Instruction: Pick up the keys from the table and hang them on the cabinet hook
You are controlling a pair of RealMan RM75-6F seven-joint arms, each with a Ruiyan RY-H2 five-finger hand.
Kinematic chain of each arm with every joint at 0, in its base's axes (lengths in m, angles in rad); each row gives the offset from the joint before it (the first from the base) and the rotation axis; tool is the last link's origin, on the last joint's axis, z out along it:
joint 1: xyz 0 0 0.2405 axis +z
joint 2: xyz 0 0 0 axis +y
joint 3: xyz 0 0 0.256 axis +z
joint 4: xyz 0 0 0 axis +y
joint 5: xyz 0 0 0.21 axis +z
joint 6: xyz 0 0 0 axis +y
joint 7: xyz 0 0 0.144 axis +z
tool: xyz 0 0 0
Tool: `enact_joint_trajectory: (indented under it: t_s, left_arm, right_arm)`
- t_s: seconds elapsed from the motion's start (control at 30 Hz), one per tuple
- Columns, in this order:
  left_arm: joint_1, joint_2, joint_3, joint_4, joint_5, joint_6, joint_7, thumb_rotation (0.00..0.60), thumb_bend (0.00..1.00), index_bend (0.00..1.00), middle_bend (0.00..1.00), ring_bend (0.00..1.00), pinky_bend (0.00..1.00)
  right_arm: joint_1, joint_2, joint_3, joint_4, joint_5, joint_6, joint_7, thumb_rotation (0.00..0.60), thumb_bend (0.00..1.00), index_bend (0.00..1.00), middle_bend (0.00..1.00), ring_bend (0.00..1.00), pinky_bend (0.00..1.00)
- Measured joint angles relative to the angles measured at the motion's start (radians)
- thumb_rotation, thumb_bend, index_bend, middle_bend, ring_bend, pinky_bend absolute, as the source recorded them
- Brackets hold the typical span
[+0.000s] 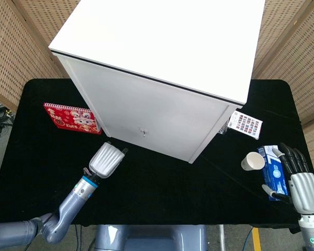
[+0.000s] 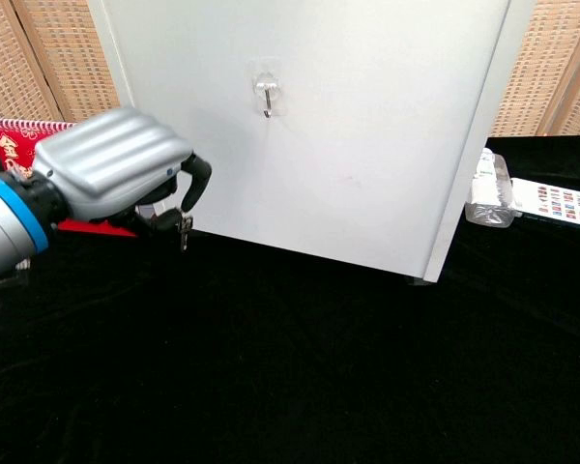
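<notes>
Dangling under the left hand (image 2: 116, 174) — pinched — the keys (image 2: 185, 232).

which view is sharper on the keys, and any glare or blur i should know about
Chest view: the keys hang fairly sharp under the left hand, small and grey at the white cabinet's bottom edge, mostly against the black cloth; soft sheen on the hand's shell, no hard glare. Head view: the left hand hides the keys; the cabinet top is blown out to flat white; black table shows no shadow detail.

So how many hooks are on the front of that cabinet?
1: a single hook on the white cabinet front, upper middle, above and right of the left hand holding the keys.
</notes>
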Motion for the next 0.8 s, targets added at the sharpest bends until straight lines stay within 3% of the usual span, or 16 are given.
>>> enact_joint_trajectory:
  t_s: [0.5, 0.8]
  left_arm:
    - [-0.101, 0.043, -0.038, 0.000, 0.154, -0.018, 0.181, 0.600, 0.47, 0.63, 0.94, 0.92, 0.78]
    - [-0.162, 0.061, -0.084, -0.015, 0.181, -0.065, 0.272, 0.600, 0.47, 0.63, 0.94, 0.92, 0.78]
  right_arm:
    - [0.000, 0.002, 0.005, 0.003, 0.006, 0.004, 0.020, 0.600, 0.09, 0.15, 0.00, 0.00, 0.00]
    - [0.000, 0.003, 0.009, 0.005, 0.009, 0.005, 0.034, 0.600, 0.09, 0.15, 0.00, 0.00, 0.00]
